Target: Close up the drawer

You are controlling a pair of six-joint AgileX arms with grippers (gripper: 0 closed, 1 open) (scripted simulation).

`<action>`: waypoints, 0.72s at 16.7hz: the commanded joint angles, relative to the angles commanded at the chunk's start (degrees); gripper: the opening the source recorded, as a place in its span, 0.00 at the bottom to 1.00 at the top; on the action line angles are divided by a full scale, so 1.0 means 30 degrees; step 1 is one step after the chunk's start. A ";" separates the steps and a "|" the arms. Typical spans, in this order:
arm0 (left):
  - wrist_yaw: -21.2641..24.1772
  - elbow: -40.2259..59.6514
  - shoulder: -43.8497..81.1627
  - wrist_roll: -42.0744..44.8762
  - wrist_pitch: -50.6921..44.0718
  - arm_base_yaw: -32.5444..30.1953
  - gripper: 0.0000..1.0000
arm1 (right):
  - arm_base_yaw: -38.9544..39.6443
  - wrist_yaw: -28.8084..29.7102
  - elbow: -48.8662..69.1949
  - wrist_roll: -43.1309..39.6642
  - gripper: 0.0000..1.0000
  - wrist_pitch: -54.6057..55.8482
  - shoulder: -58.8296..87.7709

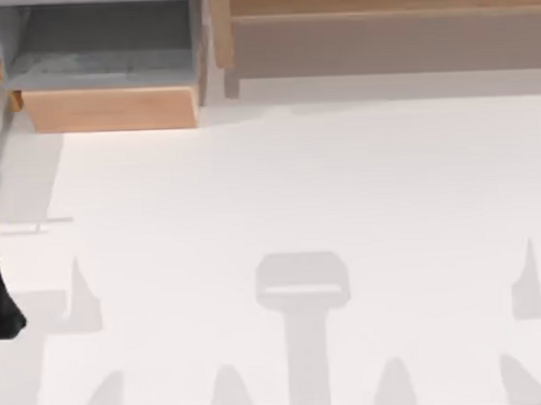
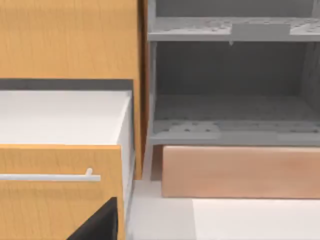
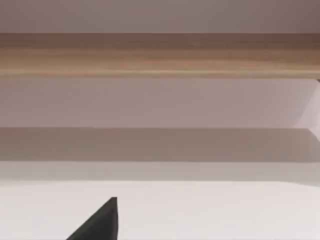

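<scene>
Drawer: the drawer [image 1: 101, 71] sits at the far left of the table, pulled out, with its white inside almost wholly out of the top view. Its front panel [image 1: 107, 109] faces the near side.

Task status: not closed, and I judge nothing is touching the panel yet.

Risk one: there's a pale bar handle on that panel [image 2: 240, 172], but it still has to be a flat push. An off-centre push would likely skew the box on its thin sides and jam it partway.

Risk two: wrong target! In the left wrist view a grey shelf unit sits just beside the real one. A line drifting towards the shelves hits the wrong front.

Risk three: coming in too high means dropping into the white inside rather than meeting the panel. The push then goes nowhere, or snags the rim.

Risk four: the grey shelf unit [image 1: 389, 38] stands just to the right of the drawer, so a swing from that side could clip it.

Left arm: the left arm [image 1: 0, 296] shows as a dark sliver at the left edge on the near side, close in front of the drawer. Its wrist camera looks across at the panel, roughly level with it.

Left gripper: a black corner of the left gripper [image 2: 97, 224] pokes into its own view. Spread or pressed together? Cannot tell.

Right gripper: parked, with the right gripper [image 3: 100, 222] facing the wide unit's taupe face. Its grip state can't be told either.

Next move, my call: line up square on the middle of the panel, then push straight in.
</scene>
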 joint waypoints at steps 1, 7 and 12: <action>0.0000 0.0000 0.0000 0.0000 0.0000 0.0000 1.00 | 0.0000 0.0000 0.0000 0.0000 1.00 0.0000 0.0000; -0.2967 0.2314 0.3228 0.0175 0.1723 -0.2745 1.00 | 0.0000 0.0000 0.0000 0.0000 1.00 0.0000 0.0000; -0.7952 0.6021 1.0249 0.0246 0.4442 -0.7682 1.00 | 0.0000 0.0000 0.0000 0.0000 1.00 0.0000 0.0000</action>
